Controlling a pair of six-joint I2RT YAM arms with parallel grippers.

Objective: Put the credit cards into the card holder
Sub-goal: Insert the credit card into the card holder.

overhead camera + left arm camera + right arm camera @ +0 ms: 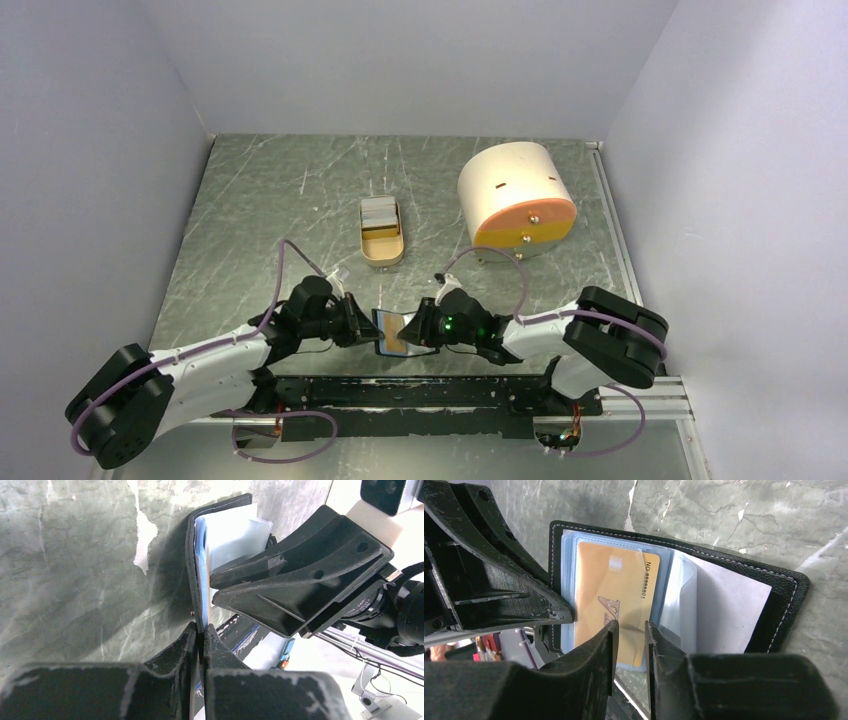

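**Card holder open between both arms, orange card at the sleeves**

You've got both arms meeting at the near centre of the worktop, and the black card holder is spread open right between them.

Your left end effector is pinched shut on the holder's black edge, with the cover and the pale blue-grey inner leaves rising straight up from its fingertips in the left wrist view.

Your right end effector is narrow. A slim gap shows between its fingers, and it sits over the lower edge of the yellow-orange credit card. It isn't clamping anything yet.

The card lies face up on one half of the open holder, among the clear plastic sleeves. A sleeve covers its upper part, and a printed number runs along one side. The other half shows a plain pale lining inside the stitched black cover.

Look farther back: the tan oval tray sits mid-worktop, well apart from the holder, with whitish-grey cards stacked at its far end. The big cream-and-orange cylinder lies on its side to the tray's right.
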